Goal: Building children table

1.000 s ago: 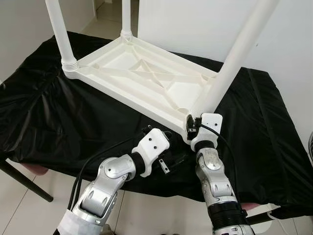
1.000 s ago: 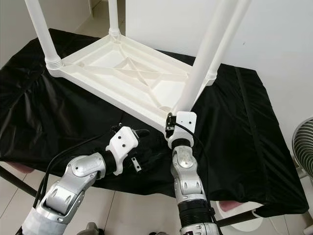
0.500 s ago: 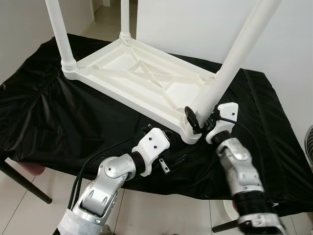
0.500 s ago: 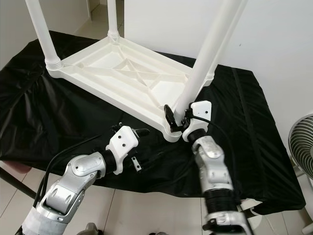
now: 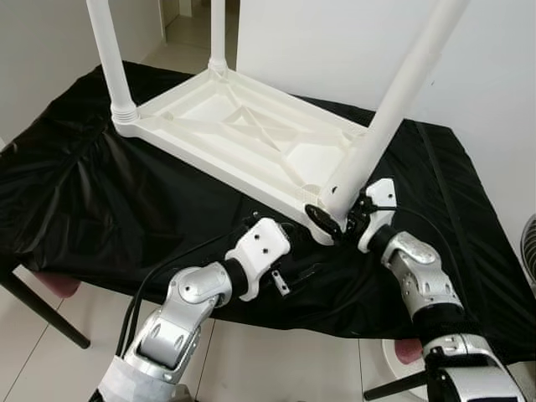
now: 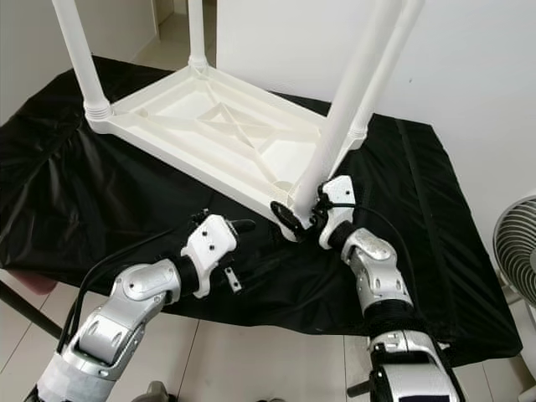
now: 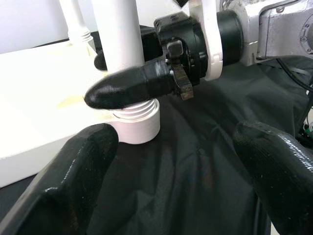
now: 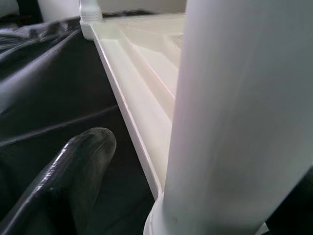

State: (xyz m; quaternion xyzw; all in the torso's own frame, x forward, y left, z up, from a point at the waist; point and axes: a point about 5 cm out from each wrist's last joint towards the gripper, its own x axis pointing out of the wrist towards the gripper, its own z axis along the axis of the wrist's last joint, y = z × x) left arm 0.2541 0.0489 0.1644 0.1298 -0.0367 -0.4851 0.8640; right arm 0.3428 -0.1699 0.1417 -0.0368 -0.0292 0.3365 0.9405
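Left gripper (image 5: 283, 266) hovers over black cloth (image 5: 100, 201), fingers spread, holding nothing. Upturned white table (image 5: 243, 138) lies on cloth; near leg (image 5: 381, 134) rises from its corner at 1 o'clock of that gripper. Right gripper (image 5: 333, 219) sits at leg's base, fingers (image 7: 129, 85) either side; whether they press it, you cannot tell. Watch: leg likely cross-threads or tilts if you twist off-axis; table may slide on cloth.

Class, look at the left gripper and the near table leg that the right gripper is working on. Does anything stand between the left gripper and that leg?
One of the right gripper's fingers does. The left gripper hovers open over the black cloth, and cloth lies between it and the near table leg. The right gripper has its fingers around that leg's base, one on the near side and one on the far side.
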